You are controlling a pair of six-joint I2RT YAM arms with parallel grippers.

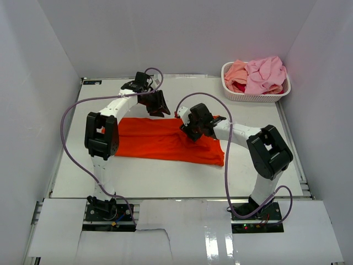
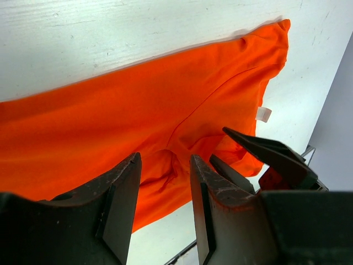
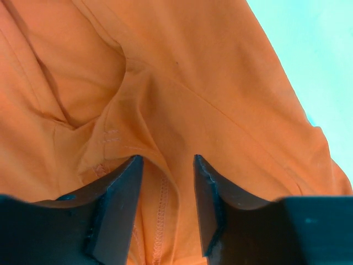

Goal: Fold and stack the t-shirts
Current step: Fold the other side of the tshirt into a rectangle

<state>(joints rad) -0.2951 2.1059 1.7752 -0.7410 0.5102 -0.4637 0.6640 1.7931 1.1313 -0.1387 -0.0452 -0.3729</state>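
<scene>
A bright orange-red t-shirt (image 1: 154, 141) lies spread across the middle of the table, folded lengthwise into a long band. My left gripper (image 1: 159, 107) hovers over its far edge with its jaws open; in the left wrist view (image 2: 165, 157) the shirt (image 2: 138, 105) shows between them, untouched. My right gripper (image 1: 187, 131) is down on the shirt's right part. In the right wrist view (image 3: 167, 157) its jaws are open and straddle a raised fold with a stitched hem of the shirt (image 3: 193, 66). The right gripper's fingers (image 2: 265, 152) also show in the left wrist view.
A white perforated basket (image 1: 253, 97) stands at the back right and holds a light pink shirt (image 1: 265, 74), a salmon-peach one (image 1: 236, 72) and a bit of dark red cloth (image 1: 238, 87). White walls enclose the table. A white tag (image 2: 263, 114) sticks out of the shirt's edge.
</scene>
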